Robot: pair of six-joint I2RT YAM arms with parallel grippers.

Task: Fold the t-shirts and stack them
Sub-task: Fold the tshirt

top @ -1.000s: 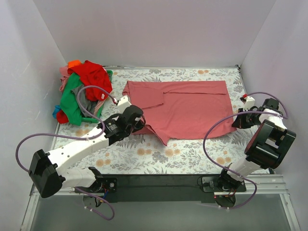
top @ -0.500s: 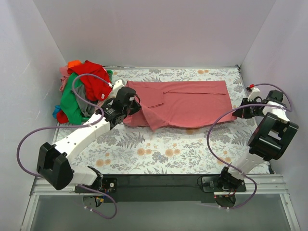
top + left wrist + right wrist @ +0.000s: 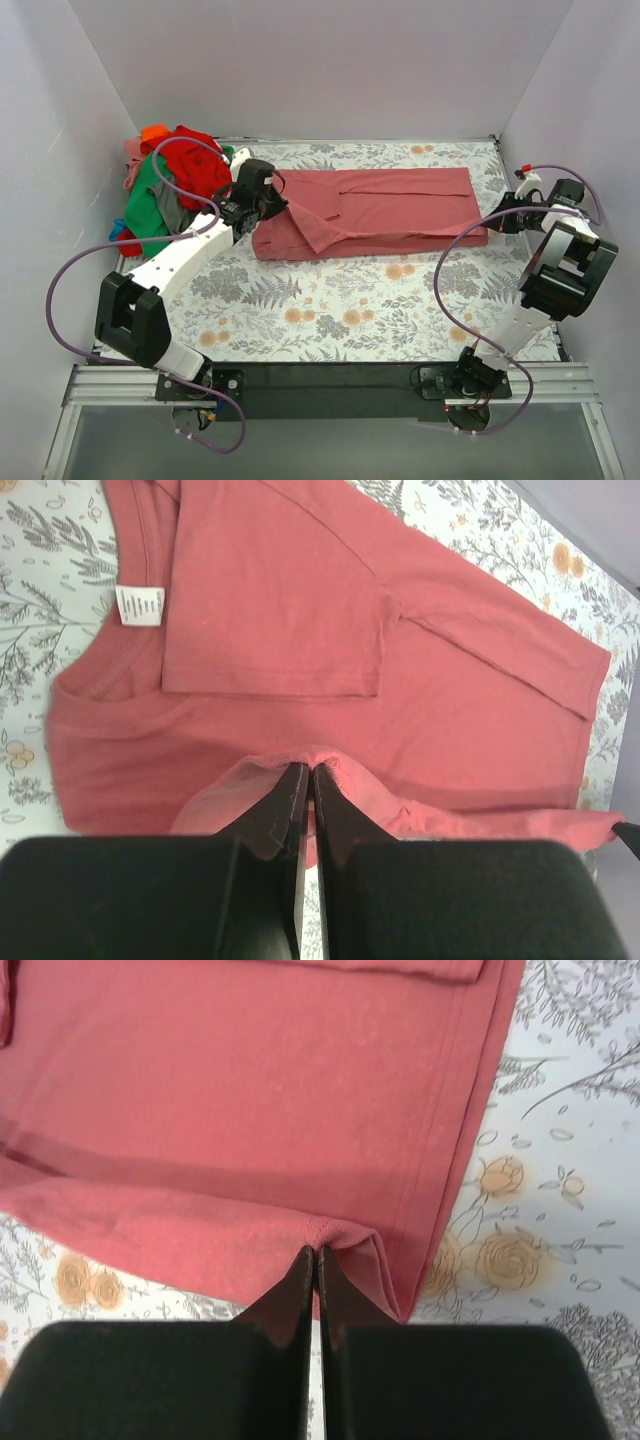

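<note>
A salmon-pink t-shirt (image 3: 390, 205) lies across the far middle of the floral table cover, its near side lifted and folded toward the back. Its white neck tag (image 3: 139, 605) shows in the left wrist view. My left gripper (image 3: 275, 203) is shut on the shirt's near edge (image 3: 300, 758) at the collar end. My right gripper (image 3: 497, 224) is shut on the shirt's hem corner (image 3: 335, 1230) at the right end. A heap of t-shirts (image 3: 172, 190) in red, green, orange, pink and grey lies at the far left corner.
White walls enclose the table on the left, back and right. The floral table cover (image 3: 340, 300) spreads in front of the shirt. Purple cables loop from both arms; the left arm's cable arcs over the heap.
Both grippers have carried the shirt's near edge toward the back, so the shirt is now a narrower band. The left arm has swung up beside the heap.
</note>
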